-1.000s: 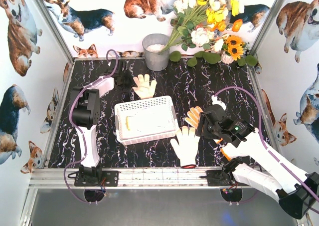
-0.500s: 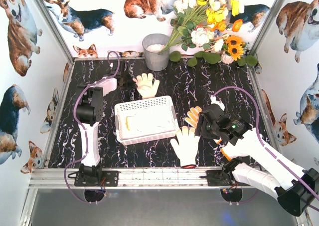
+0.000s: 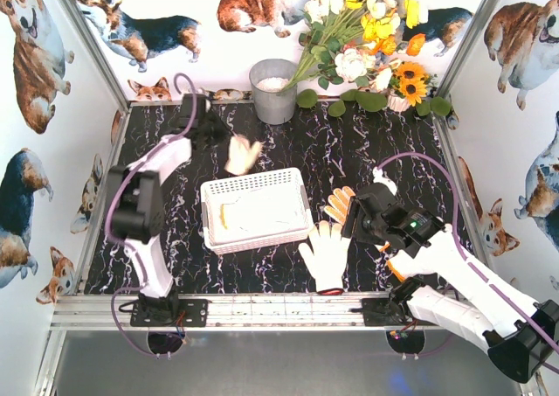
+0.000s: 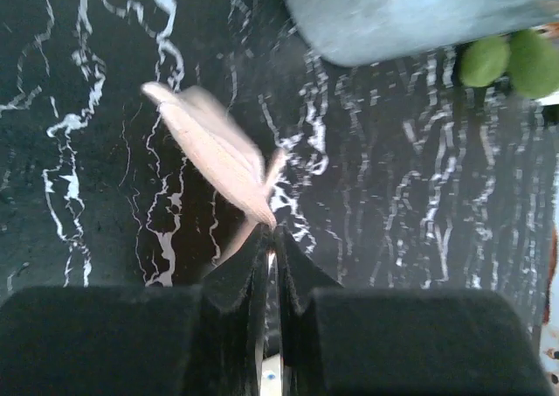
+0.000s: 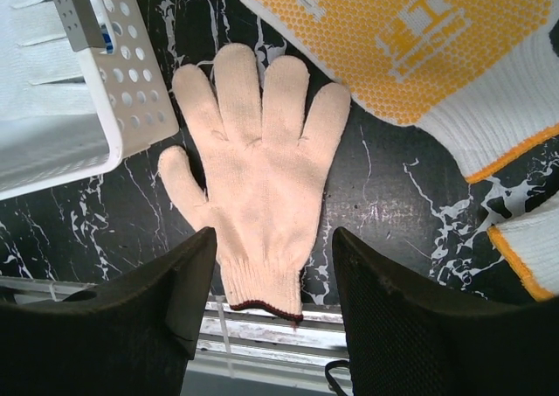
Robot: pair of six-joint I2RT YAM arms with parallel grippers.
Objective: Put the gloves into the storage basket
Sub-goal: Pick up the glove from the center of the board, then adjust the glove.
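Black, white-veined marble-patterned desk (image 3: 393, 142), seen from above, with two robot arms at its near edge; the left tool (image 3: 229, 141) reaches toward the far edge, its fingers pressed together and clamped on the edge of a cream-white knit glove (image 3: 241, 156), which hangs crumpled between the far wall of the basket and the grey metal bucket (image 3: 274, 90); whether this glove touches the desk cannot be told; a white rectangular plastic basket with perforated sides (image 3: 253, 183) sits near the desk's middle, pale knit fabric lying inside; just beside its near right corner a second cream-white knit glove (image 3: 326, 252) lies flat, fingers pointing to the far edge, cuff at the near edge; the right tool (image 3: 354, 217) hovers above it, fingers apart, holding nothing; a yellow-dotted glove with an orange-edged cuff (image 3: 339, 204) lies just beyond, toward the right edge.
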